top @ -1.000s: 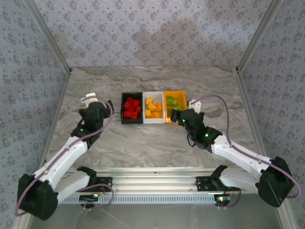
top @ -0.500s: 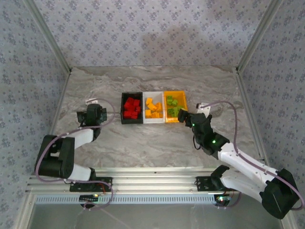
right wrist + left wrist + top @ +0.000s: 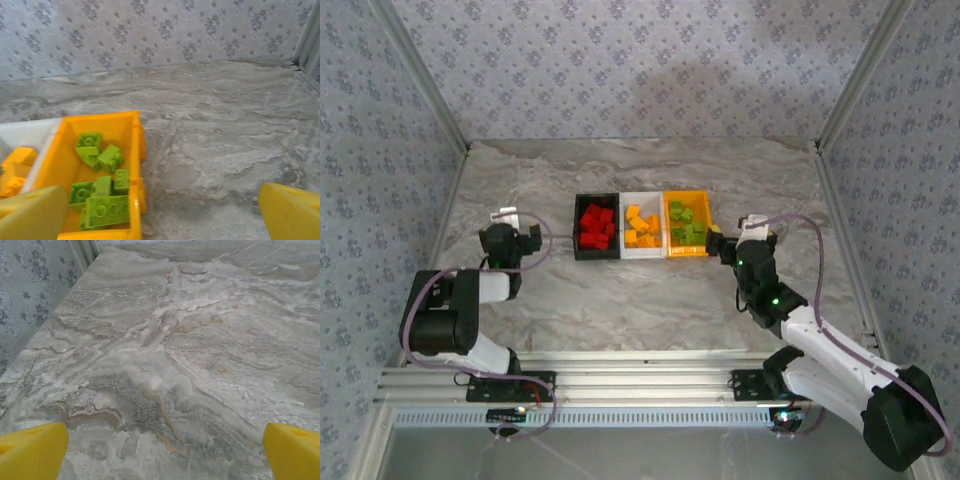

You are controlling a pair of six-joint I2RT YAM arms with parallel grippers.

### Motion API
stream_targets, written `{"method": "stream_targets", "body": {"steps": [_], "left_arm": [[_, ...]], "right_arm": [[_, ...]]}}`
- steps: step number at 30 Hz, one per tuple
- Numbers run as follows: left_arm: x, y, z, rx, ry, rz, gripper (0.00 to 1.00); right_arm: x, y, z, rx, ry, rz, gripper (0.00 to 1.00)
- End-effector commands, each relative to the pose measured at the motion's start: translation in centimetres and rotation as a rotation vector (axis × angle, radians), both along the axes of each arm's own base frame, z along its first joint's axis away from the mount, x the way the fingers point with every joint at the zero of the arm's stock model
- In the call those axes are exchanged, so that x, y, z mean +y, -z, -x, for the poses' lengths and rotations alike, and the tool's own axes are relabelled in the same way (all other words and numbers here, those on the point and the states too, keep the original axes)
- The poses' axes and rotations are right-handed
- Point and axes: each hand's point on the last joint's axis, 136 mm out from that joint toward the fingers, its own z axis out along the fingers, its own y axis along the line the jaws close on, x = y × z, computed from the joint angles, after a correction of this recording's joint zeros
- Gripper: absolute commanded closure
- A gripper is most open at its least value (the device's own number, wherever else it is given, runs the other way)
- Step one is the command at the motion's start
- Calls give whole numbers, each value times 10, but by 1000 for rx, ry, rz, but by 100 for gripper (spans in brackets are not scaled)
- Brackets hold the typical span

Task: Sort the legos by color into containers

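1. At the near edge of the desk [image 3: 640, 300] a metal rail [image 3: 640, 370] carries both arm bases. The left arm is folded back tightly on itself, and the right arm reaches forward and inward.
2. The left gripper [image 3: 525, 235] sits well left of the containers. Its wrist view shows the gripper [image 3: 165, 452] spread wide with nothing between its yellow fingertips [image 3: 32, 452], over bare marbled desk [image 3: 200, 340].
3. The right gripper [image 3: 718, 243] is just beside the near right corner of the orange bin [image 3: 688, 195]. In its wrist view the gripper [image 3: 165, 215] is likewise released and empty. Its left fingertip [image 3: 30, 215] seems to overlap the bin's near edge, though whether they touch I cannot tell.
4. The three bins stand joined in a row mid-desk: the black bin [image 3: 578, 228] on the left, the white bin [image 3: 642, 254] in the middle and the orange bin on the right.
5. The red legos [image 3: 595, 225] lie in the black bin, the orange-yellow legos [image 3: 642, 227] in the white one and the lime green legos [image 3: 685, 225] in the orange one.
6. The right wrist view shows the green legos [image 3: 102, 192] scattered flat inside the orange bin [image 3: 100, 122], with orange-yellow legos [image 3: 15, 167] in the neighbouring white bin [image 3: 30, 131].
7. Beyond the bins the desk runs on to a patterned wall [image 3: 640, 60].
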Motion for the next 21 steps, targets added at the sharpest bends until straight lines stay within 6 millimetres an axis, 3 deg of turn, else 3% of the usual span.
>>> {"method": "stream_targets", "body": {"steps": [1, 4, 10, 14, 18, 21], "left_arm": [[-10, -11, -8, -77, 44, 38, 0], [0, -10, -6, -71, -1, 55, 0], [7, -10, -2, -76, -57, 42, 0], [7, -11, -2, -74, -57, 43, 0], [7, -10, -2, -74, -56, 42, 0], [7, -10, -2, -73, -54, 41, 0]], "right_arm": [[-10, -15, -2, -72, 0, 13, 0], [-27, -15, -4, -77, 47, 22, 0], [-82, 3, -19, -42, 202, 178, 0], [-104, 40, -31, 0, 235, 260, 0], [-113, 69, -42, 29, 219, 220, 0], [-111, 75, -57, 56, 195, 231, 0]]}}
